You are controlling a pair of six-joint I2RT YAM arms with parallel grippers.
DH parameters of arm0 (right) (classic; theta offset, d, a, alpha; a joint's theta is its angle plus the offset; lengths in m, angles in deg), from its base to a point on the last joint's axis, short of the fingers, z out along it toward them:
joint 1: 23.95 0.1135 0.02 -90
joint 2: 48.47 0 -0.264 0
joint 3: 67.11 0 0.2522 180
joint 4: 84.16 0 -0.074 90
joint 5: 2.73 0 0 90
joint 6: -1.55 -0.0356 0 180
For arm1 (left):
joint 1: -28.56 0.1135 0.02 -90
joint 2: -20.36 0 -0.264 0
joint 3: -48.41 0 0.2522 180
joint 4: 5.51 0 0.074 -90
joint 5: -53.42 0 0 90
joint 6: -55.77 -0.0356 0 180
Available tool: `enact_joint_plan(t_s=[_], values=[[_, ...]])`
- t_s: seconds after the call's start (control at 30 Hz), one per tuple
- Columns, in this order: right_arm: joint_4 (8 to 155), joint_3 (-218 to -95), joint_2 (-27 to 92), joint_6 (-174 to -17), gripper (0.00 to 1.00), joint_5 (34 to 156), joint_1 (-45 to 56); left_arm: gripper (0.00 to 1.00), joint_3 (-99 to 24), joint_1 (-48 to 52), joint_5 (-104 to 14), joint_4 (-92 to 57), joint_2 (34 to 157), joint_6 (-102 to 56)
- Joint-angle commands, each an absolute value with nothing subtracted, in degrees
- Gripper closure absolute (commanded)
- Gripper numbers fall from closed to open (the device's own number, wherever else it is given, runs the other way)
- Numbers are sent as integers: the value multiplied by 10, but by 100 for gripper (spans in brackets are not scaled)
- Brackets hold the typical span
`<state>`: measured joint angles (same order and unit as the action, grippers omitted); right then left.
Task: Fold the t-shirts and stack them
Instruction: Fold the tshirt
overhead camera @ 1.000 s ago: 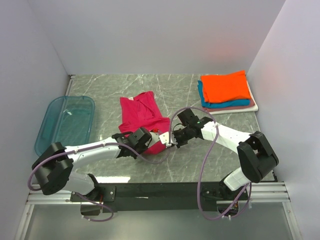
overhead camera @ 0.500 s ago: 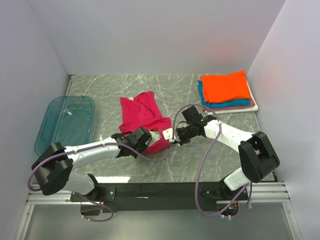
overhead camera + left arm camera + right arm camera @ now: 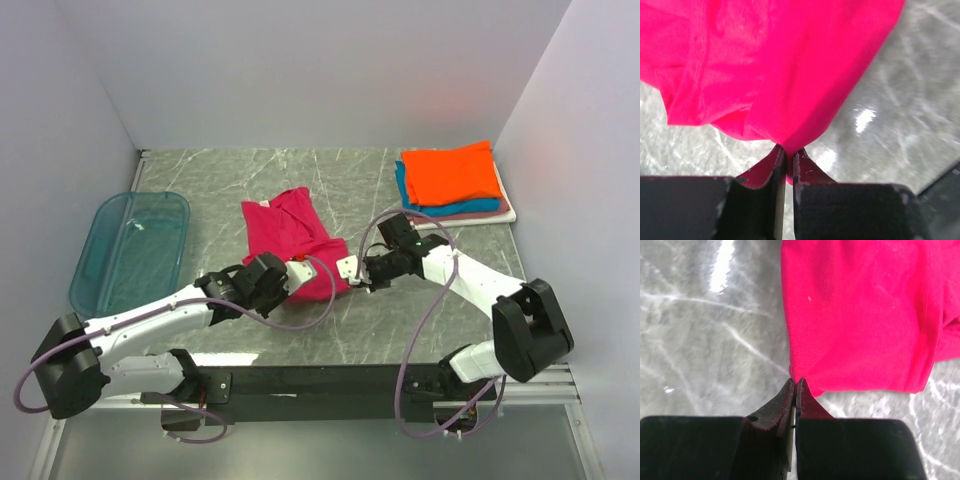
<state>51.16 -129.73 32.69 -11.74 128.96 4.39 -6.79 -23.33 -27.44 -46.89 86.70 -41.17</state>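
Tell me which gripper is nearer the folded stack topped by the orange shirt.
Right. The right gripper pinches the magenta shirt, down-left of the stack in the top view; the left gripper holds that shirt farther left.

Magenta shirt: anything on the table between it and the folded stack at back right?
Nothing visible: bare table separates the magenta shirt from the folded stack. The left gripper and right gripper pinch its near edge.

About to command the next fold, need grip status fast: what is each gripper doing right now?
Left gripper: closed, pinching a fold of the magenta-red t-shirt.
Right gripper: closed, nipping the same shirt's edge at a corner.
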Motion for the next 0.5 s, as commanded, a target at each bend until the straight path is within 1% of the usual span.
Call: enact_joint_plan(t_s=[0.0,0.2,0.33,0.47], values=[[485,-1280,282,-120,100,1300,38,99,-85,-250,-339,-484,843,-432],[446,-1237,201,-119,100,1303,36,99,-145,-272,-410,-525,853,-428],[389,-1217,118,-113,100,1302,34,99,-176,-289,-462,-550,856,-402],[365,-1228,100,-117,100,1301,30,99,-176,-293,-460,-547,839,-396]])
